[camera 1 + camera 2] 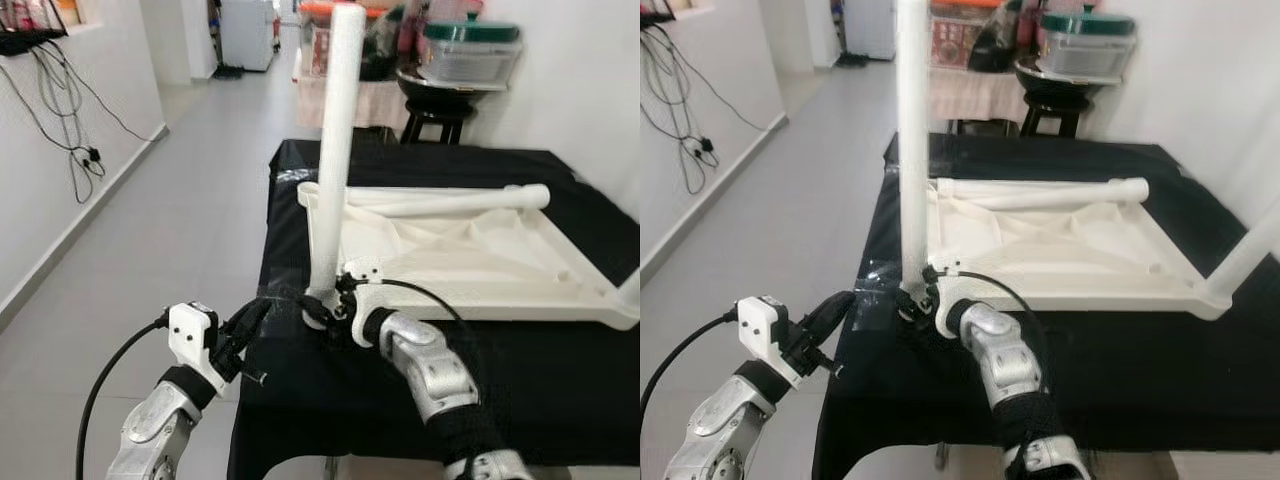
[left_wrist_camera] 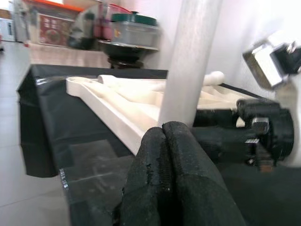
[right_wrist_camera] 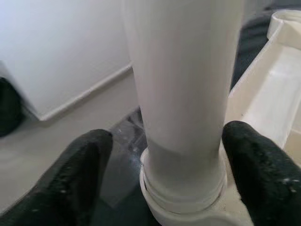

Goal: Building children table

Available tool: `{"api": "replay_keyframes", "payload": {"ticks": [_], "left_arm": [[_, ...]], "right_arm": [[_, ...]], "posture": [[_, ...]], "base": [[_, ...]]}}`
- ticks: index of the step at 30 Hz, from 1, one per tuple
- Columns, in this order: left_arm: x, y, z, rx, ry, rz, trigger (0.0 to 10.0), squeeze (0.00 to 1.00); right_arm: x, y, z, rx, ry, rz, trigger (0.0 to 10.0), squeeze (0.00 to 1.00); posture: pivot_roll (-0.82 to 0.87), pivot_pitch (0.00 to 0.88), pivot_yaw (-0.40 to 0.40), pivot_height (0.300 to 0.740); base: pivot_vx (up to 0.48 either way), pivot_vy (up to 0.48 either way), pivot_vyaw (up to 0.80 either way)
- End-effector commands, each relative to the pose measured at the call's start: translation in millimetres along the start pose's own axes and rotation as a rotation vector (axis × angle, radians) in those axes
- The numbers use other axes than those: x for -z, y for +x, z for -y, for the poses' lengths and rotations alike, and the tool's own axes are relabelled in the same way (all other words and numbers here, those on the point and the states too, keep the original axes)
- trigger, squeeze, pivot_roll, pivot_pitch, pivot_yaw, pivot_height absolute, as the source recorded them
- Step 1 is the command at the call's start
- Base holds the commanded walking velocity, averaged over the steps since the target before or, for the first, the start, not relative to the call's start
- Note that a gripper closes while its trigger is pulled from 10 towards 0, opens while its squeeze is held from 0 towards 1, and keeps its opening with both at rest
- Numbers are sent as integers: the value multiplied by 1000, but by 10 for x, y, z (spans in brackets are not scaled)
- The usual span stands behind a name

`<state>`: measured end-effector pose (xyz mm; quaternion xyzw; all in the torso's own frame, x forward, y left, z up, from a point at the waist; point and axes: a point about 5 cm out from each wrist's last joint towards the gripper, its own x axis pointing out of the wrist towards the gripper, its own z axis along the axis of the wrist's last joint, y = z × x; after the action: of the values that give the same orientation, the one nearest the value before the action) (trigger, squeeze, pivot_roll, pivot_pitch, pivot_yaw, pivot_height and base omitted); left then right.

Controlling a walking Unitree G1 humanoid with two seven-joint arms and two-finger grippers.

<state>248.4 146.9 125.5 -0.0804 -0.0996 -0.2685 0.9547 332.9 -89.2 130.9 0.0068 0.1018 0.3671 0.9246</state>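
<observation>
Tabletop (image 1: pixel 480 265) lies upside down on the black bench (image 1: pixel 560 380), two legs (image 1: pixel 338 150) upright in their corner sockets, one at the bench's near left edge; right gripper (image 3: pixel 164 183) has fingers (image 3: pixel 256 169) wide around that leg's base; left gripper (image 2: pixel 164 160), fingers pressed together, hovers near the same corner; third leg (image 1: pixel 450 200) lies loose across the tabletop.

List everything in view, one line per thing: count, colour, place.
Tabletop: one, white, upside down on the black-covered table.
Upright legs: two, white, standing in the tabletop's near-left and near-right corner sockets.
Loose leg: one, white, lying across the tabletop's far side.
Black cloth: one, covering the table.
Stool: one, black, beyond the table.
Cables: black, on the left wall.
Right end effector: fingers either side of the near-left upright leg's base.
Left end effector: fingers together, at the table's near-left edge.
</observation>
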Motion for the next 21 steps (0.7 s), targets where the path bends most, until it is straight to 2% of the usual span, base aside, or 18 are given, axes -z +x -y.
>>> {"api": "replay_keyframes", "payload": {"ticks": [1,2,5,7,16,17,18,21], "left_arm": [[39,5,-4,4,-6,-24,10000,0],[39,5,-4,4,-6,-24,10000,0],[43,17,-4,2,-3,-26,10000,0],[46,19,-3,0,-2,-26,10000,0],[51,10,10,-1,-1,-28,10000,0],[51,7,13,-1,-2,-28,10000,0],[51,3,16,-1,-2,-28,10000,0],[51,1,19,-1,-3,-28,10000,0]], "right_arm": [[-170,31,-11,-111,-48,41,10000,4],[-170,31,-11,-111,-48,41,10000,4],[-368,4,115,-381,-176,15,10000,0],[-446,2,189,-449,-208,-10,10000,0],[-616,62,292,-488,-210,-50,10000,0],[-638,73,302,-484,-203,-55,5686,0],[-647,73,306,-497,-192,-59,0,0],[-651,69,309,-511,-187,-62,0,0]], "posture": [[23,0,-64,740],[23,0,-64,740],[45,0,-73,740],[49,0,-75,740],[69,0,-81,740],[72,0,-82,740],[71,0,-82,740],[72,0,-83,740]], "base": [[0,0,0],[0,0,0],[0,0,0],[0,0,0],[0,0,0],[0,0,0],[0,0,0],[0,0,0]]}}
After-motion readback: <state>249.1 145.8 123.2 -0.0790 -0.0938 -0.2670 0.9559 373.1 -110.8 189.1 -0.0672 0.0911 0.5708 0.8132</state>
